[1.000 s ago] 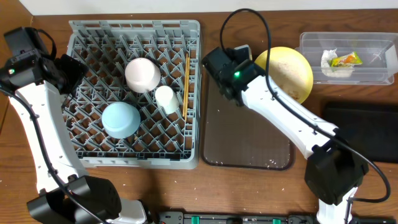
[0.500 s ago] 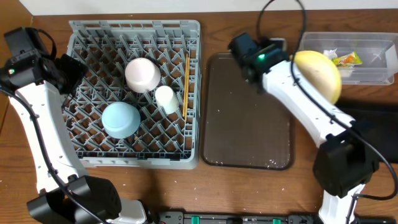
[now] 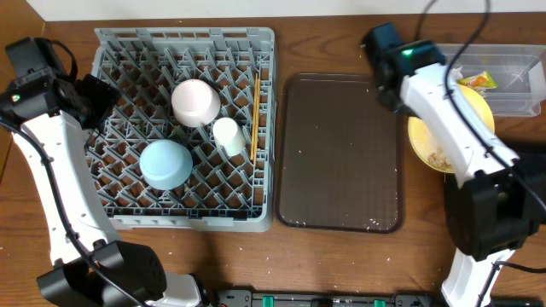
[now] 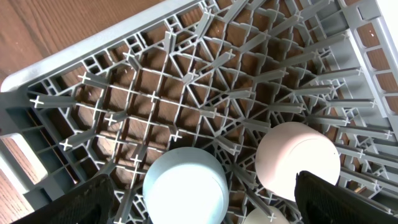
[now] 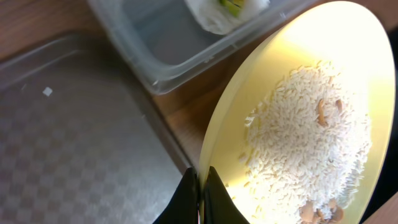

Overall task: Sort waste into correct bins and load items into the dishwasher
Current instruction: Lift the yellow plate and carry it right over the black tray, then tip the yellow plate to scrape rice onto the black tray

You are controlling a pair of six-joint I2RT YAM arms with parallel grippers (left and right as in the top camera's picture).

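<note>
My right gripper [image 5: 202, 186] is shut on the rim of the yellow plate [image 5: 311, 106], which carries pale rice-like crumbs [image 5: 311, 137]. In the overhead view the plate [image 3: 426, 145] sits right of the brown tray, just in front of the clear tub [image 3: 512, 94], partly under the right arm. The tub holds the white napkin [image 5: 214, 15] and the yellow-green wrapper [image 3: 478, 81]. The grey rack [image 3: 119, 43] holds the pink bowl [image 3: 196, 102], blue bowl [image 3: 165, 164], white cup [image 3: 227, 136] and chopsticks [image 3: 255, 111]. My left gripper [image 4: 205, 205] is open and empty above the blue bowl [image 4: 185, 186].
The dark brown serving tray [image 3: 341, 153] lies between the rack and the plate, with a few specks on it. The flat black tray [image 3: 533, 175] lies at the right edge, partly hidden by the right arm. A cable arcs over the tub.
My right arm has carried the yellow plate to the right, from the brown tray's back edge to the spot in front of the clear tub. The left arm has not moved.
</note>
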